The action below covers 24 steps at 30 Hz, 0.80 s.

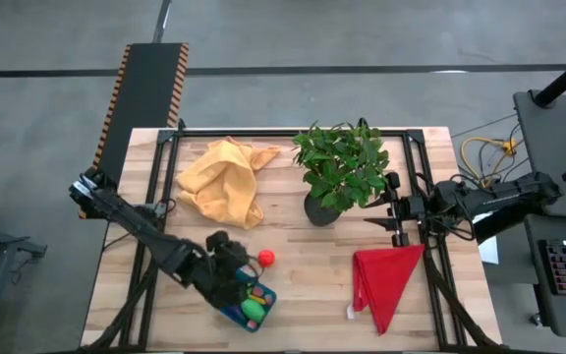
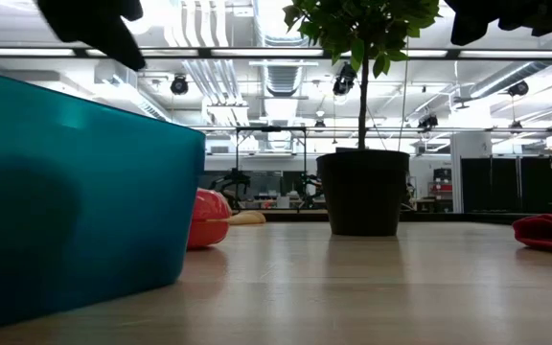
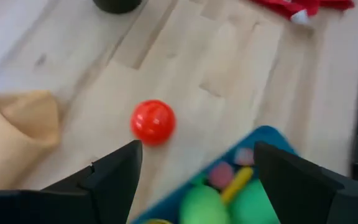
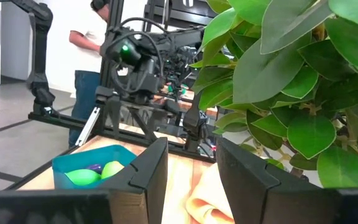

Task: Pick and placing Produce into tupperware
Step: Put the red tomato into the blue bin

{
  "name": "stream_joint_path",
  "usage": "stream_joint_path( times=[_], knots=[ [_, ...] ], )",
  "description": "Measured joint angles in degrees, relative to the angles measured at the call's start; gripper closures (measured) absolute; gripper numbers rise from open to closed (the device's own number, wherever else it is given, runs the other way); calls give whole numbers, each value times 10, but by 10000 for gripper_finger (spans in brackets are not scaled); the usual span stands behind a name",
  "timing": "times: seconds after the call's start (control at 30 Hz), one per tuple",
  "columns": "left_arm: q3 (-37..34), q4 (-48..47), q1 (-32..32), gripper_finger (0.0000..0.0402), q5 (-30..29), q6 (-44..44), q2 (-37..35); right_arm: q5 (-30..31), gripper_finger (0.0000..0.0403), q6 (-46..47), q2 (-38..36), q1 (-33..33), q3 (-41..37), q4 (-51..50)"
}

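The teal tupperware (image 1: pixel 247 303) stands near the table's front edge, left of centre. Inside it lie several produce pieces: green ones (image 3: pixel 204 205), a pink one (image 3: pixel 219 175) and a yellow one (image 3: pixel 238 182). A red round piece (image 1: pixel 265 259) rests on the wood just beyond the tub's far right corner, and it also shows in the left wrist view (image 3: pixel 153 122). My left gripper (image 1: pixel 234 270) hangs open over the tub's far end, with nothing between its fingers (image 3: pixel 194 155). My right gripper (image 1: pixel 381 218) waits open beside the plant, holding nothing (image 4: pixel 191 155).
A potted plant (image 1: pixel 340 172) stands at the middle far side. An orange-yellow cloth (image 1: pixel 222 182) lies bunched at the far left and a red cloth (image 1: pixel 386 280) at the near right. Bare wood lies between tub and red cloth. A person (image 4: pixel 89 56) stands beyond the table.
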Motion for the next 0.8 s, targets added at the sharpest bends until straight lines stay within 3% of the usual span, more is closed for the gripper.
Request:
stream_joint_path(
  times=[0.23, 0.53, 0.63, 0.8],
  knots=[
    [-2, 0, 65, 105, 14, 168, 7, 0, 273, 0, 0, 0, 0, -1],
    [-3, -1, 136, 52, 109, 330, 23, 0, 273, -28, 0, 0, 0, 1],
    [-5, 2, 147, 51, 140, 363, 42, 0, 273, -32, 0, 0, 0, 2],
    [-4, 5, 149, 62, 140, 419, 66, 1, 273, -45, 0, 0, 0, 6]
  ],
)
